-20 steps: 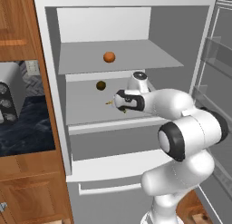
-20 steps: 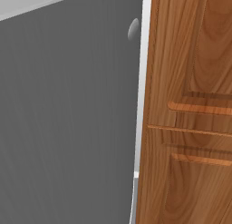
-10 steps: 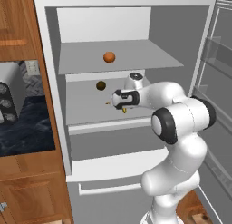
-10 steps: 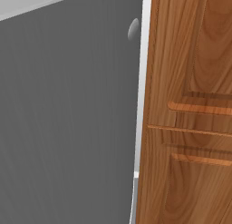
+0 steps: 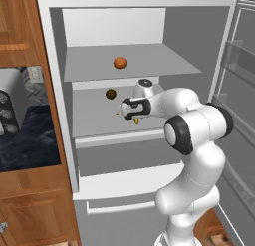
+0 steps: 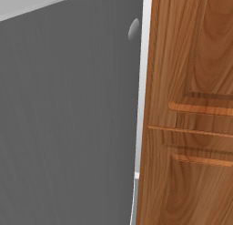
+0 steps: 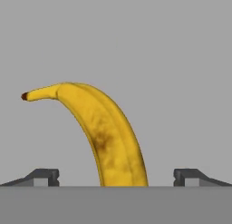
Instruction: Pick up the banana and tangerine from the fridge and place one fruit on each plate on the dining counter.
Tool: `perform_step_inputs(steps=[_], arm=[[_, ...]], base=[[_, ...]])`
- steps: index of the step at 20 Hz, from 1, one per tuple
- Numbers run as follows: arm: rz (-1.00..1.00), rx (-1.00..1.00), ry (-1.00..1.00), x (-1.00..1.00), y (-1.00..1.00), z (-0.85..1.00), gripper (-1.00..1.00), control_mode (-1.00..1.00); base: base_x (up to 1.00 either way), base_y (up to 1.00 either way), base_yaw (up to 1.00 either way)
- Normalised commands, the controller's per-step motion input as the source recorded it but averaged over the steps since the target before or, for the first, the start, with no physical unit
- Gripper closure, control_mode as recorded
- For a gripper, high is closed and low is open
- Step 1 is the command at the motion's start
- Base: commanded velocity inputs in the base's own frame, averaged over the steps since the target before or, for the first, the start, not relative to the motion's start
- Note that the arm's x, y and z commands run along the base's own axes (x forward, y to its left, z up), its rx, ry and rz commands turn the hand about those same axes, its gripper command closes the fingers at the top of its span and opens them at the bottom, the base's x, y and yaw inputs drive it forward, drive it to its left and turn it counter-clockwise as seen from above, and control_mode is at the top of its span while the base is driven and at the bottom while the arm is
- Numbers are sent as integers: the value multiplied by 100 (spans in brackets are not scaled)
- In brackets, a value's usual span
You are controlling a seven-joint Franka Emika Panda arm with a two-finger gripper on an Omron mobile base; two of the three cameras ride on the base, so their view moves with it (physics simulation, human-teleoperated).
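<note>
The fridge (image 5: 139, 36) stands open. The orange tangerine (image 5: 119, 62) rests on its upper shelf. On the middle shelf lies the yellow banana (image 5: 135, 121), mostly hidden under my hand. My gripper (image 5: 133, 117) hovers right over it. In the hand view the banana (image 7: 108, 137) curves up between my two dark fingertips (image 7: 43, 177), which stand wide apart on either side without touching it; the gripper (image 7: 117, 177) is open. The plates and the dining counter are out of view.
A dark olive-brown round fruit (image 5: 110, 94) sits on the middle shelf, left of my hand. The fridge's shelved door (image 5: 239, 75) hangs open at the right. Wooden cabinets (image 5: 20, 26) and a dark counter (image 5: 25, 140) lie left. A grey panel (image 6: 68, 128) and wood cabinet (image 6: 191, 105) block the right base view.
My hand has shifted slightly left over the banana on the middle shelf, while the elbow swung up and left. The jaws stayed open; the fruits have not moved.
</note>
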Motion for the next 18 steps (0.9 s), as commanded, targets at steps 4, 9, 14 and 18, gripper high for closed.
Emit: perform_step_inputs(steps=[4, 9, 14, 18], arm=[[0, 0, 0, 0, 6, -28, -100, -100], [0, 0, 0, 0, 0, -11, -100, -100], [0, 0, 0, 0, 0, 0, -100, -100], [0, 0, 0, 0, 0, 0, 100, -100]], base=[[0, 0, 0], [0, 0, 0], [0, 0, 0], [0, 0, 0]])
